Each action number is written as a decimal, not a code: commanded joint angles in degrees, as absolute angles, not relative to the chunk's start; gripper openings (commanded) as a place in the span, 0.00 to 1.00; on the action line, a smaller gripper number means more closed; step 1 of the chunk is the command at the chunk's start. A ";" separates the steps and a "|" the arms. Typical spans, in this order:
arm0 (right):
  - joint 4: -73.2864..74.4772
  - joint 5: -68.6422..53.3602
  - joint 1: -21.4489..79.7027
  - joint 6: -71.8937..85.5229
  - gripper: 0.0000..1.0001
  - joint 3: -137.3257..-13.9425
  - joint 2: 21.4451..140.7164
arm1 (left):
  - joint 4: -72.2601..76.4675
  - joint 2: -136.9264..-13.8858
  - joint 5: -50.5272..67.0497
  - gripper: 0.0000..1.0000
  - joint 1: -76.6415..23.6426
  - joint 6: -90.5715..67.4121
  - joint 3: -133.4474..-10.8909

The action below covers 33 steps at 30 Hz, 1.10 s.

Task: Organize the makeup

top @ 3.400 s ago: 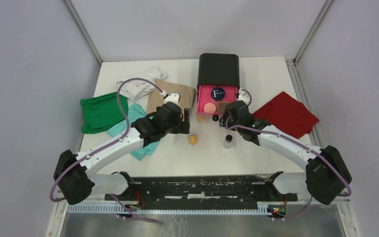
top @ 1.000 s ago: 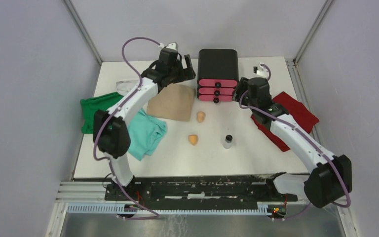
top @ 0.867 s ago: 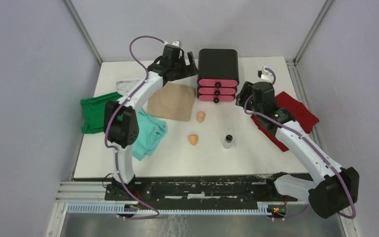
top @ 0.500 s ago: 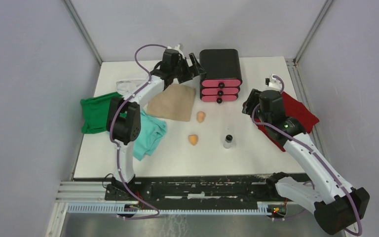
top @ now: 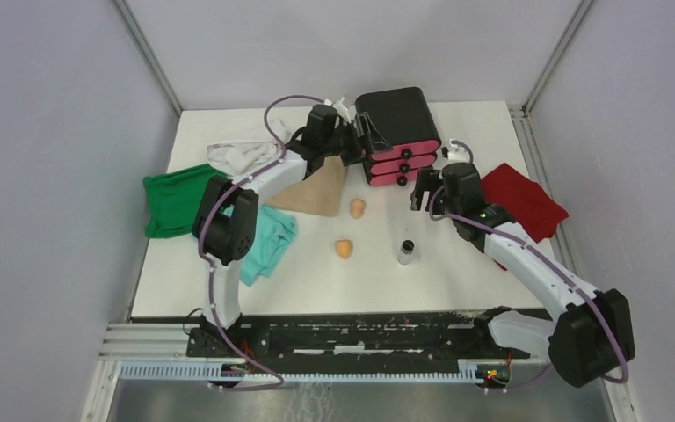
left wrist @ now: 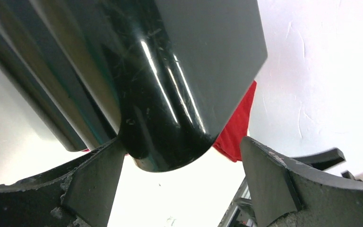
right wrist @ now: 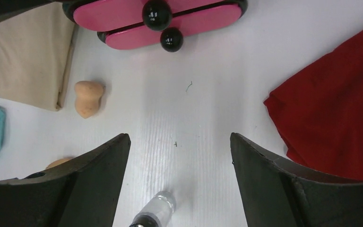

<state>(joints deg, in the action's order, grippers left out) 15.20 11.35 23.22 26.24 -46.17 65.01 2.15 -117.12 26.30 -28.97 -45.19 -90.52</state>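
Two orange sponges point(top: 358, 207) point(top: 344, 249) and a black-capped clear bottle point(top: 405, 252) lie on the white table in front of the black box point(top: 395, 114). Its pink drawers point(top: 402, 163) are shut, so the compacts and the puff are hidden. My left gripper point(top: 362, 141) is open at the box's left side. In the left wrist view the box's rounded corner point(left wrist: 170, 94) sits between the open fingers point(left wrist: 94, 189). My right gripper point(top: 422, 189) is open and empty, above the table before the drawers point(right wrist: 156, 19). It sees both sponges point(right wrist: 89, 98) and the bottle point(right wrist: 153, 213).
A red cloth point(top: 523, 202) lies right of my right arm. A beige cloth point(top: 316, 189), a white cloth point(top: 242, 156), a green cloth point(top: 176, 198) and a teal cloth point(top: 264, 242) lie to the left. Grey walls close the table on three sides.
The drawer with compacts and puff was shut. My left gripper has swung right against the box, which has turned and shifted right. My right gripper moved back toward the drawer fronts.
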 commanded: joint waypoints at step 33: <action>-36.85 -1.33 17.75 8.36 0.72 -42.23 93.73 | -5.41 -83.03 13.95 0.99 -31.95 -38.07 -62.42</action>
<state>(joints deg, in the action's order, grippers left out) -31.03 -1.52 17.87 7.62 -39.97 93.25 -5.52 -85.58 15.38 -32.10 -40.97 -62.52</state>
